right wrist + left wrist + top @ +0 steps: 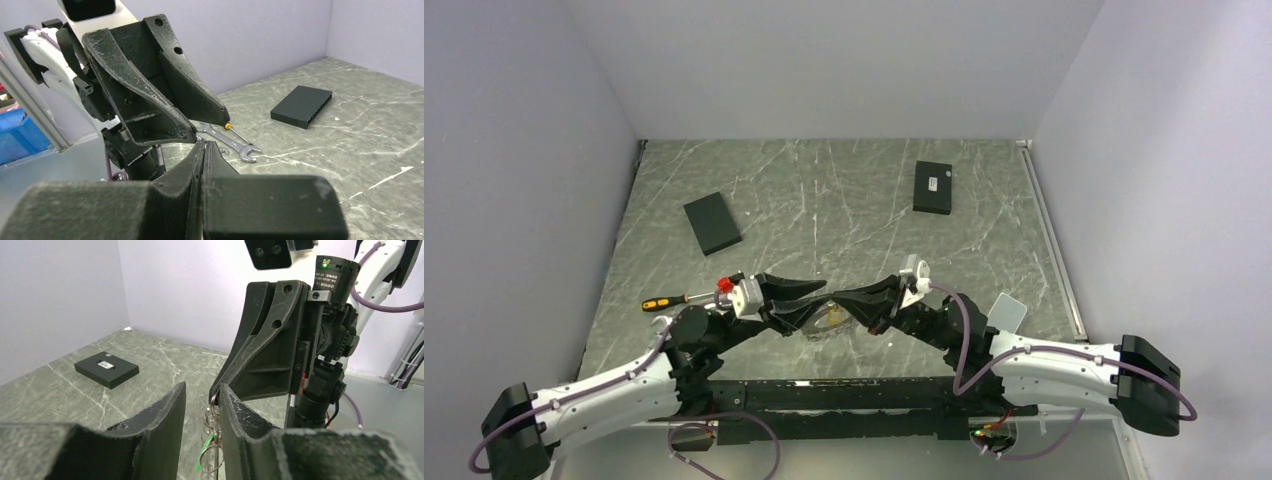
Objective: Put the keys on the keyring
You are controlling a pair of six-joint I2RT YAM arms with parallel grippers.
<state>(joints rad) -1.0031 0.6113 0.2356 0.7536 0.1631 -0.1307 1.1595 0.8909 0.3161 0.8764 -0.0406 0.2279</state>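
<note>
Left tool (pixel 202 388), right tool (pixel 202 143), one keyring (pixel 212 426)

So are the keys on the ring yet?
Not finished, I think. Done: the keyring is lifted off the table, hanging from the shut fingers of the right gripper. In hand: the left gripper has its open fingers around the dangling rings. Left: threading keys on; no loose key shows in any view, so I cannot count them.
</note>
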